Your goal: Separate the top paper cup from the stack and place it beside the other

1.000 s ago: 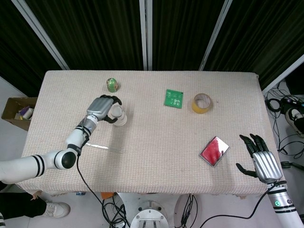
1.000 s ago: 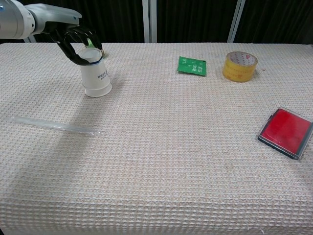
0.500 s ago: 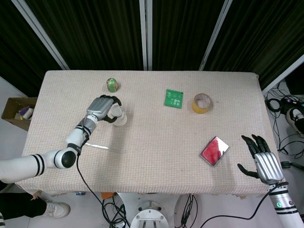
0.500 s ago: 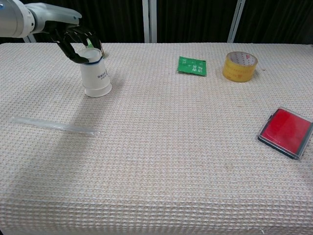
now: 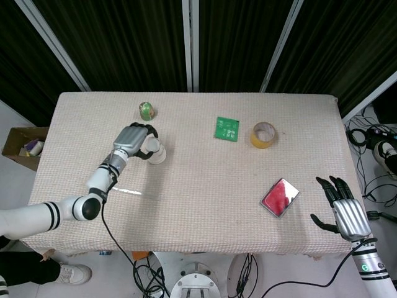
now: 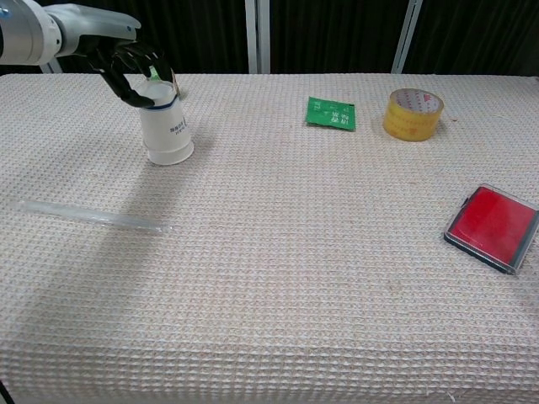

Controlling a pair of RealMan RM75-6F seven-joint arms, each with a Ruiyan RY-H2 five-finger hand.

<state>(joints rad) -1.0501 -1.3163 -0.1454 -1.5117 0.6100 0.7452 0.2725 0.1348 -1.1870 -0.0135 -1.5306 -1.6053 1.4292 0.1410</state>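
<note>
A stack of white paper cups [image 5: 156,153] [image 6: 168,133] stands upside down on the left rear part of the table. My left hand [image 5: 132,141] [image 6: 126,64] reaches in from the left, and its dark fingers curl around the top cup at the upper end of the stack. In the chest view the stack's wide rim rests on the cloth. My right hand [image 5: 345,211] hangs open over the table's front right corner, fingers spread and holding nothing. The chest view does not show it.
Behind the cups lies a small green round object [image 5: 146,110]. A green packet [image 6: 331,114] and a yellow tape roll [image 6: 413,114] sit mid-rear, a red flat box [image 6: 493,227] at the right. A clear plastic strip [image 6: 93,217] lies in front of the cups.
The left hand has tightened around the stack's top and nudged it slightly away from me. The right hand has barely moved.
</note>
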